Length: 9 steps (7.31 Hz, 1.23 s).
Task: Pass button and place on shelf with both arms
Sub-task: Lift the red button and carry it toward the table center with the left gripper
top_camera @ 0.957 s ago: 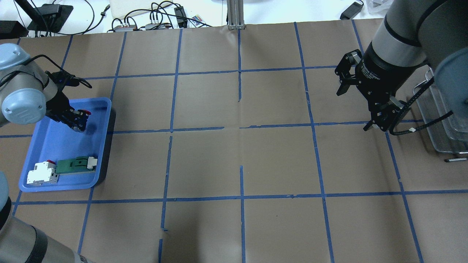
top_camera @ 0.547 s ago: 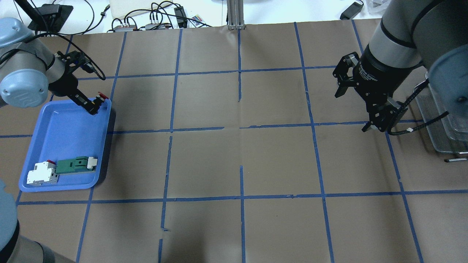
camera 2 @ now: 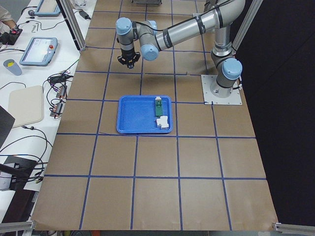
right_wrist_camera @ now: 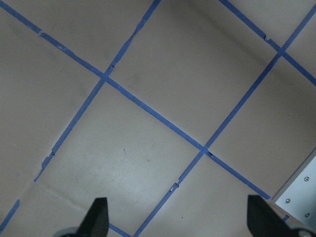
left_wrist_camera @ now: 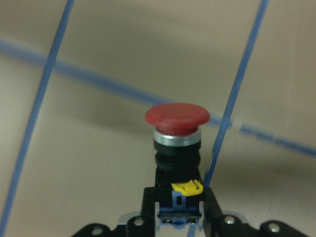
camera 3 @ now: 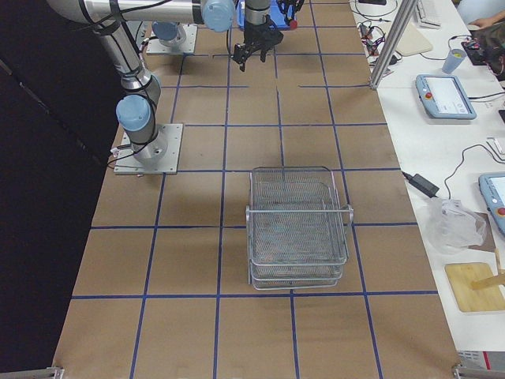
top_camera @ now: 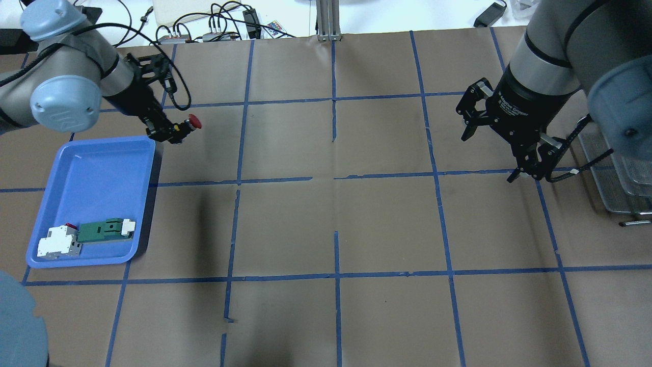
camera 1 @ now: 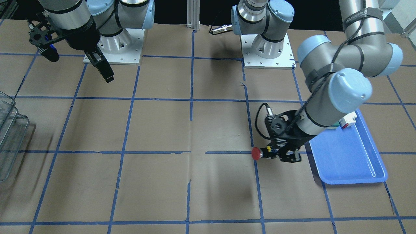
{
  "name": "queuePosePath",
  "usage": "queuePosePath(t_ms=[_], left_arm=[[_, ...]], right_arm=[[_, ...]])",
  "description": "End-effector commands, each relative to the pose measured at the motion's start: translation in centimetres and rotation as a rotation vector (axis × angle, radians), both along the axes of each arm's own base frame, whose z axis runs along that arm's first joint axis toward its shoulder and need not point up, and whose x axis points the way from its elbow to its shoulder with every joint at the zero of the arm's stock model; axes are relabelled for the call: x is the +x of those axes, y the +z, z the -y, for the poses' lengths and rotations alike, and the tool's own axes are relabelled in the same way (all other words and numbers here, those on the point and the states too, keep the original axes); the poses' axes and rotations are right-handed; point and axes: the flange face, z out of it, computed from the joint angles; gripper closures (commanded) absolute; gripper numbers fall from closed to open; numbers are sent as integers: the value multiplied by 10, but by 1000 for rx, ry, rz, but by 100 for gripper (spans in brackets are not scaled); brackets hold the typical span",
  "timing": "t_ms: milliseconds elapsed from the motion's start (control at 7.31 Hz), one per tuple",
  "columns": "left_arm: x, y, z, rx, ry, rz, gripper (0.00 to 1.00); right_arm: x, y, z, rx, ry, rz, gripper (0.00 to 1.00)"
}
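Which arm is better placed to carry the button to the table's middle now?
Left. The left pincer grips the button beside the blue tray; the right pincer is open and empty near the shelf.

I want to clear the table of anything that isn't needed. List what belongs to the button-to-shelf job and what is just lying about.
Belongs to the job:
- button, held off the table in the left claw
- right claw, open and empty
- shelf, nothing on it

Just lying about:
- blue tray
- green-and-white block, in the tray
- white-and-red block, in the tray
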Motion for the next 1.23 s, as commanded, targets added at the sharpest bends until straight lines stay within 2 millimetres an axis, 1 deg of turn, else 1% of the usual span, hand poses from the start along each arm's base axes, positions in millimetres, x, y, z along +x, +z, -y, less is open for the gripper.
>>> queuePosePath(t_ms=[0, 137, 274, 410, 547, 684, 821, 957, 1094], left_arm=[[-102, 27, -17, -49, -154, -161, 100], [-130, 38, -25, -61, -190, -238, 100], [-156, 47, -39, -66, -229, -273, 100], [-183, 56, -56, -76, -257, -282, 100], [-208, 67, -67, -97, -214, -296, 100], [-225, 68, -70, -113, -176, -316, 100], [-240, 74, -79, -115, -197, -379, 100], [-251, 82, -90, -118, -220, -407, 100], [-261, 86, -98, -121, -239, -409, 100]], right_arm=[[-10, 6, 5, -19, -13, 3, 0], [-19, 16, 9, -54, -60, 1, 0], [-22, 26, 12, -80, -133, -1, 0], [-19, 33, 15, -93, -219, 30, 0], [-15, 37, 16, -96, -258, 81, 0], [-15, 32, 16, -82, -250, 83, 0], [-15, 29, 17, -81, -141, 85, 0], [-17, 33, 18, -109, 90, 93, 0], [-24, 33, 20, -119, 232, 88, 0]])
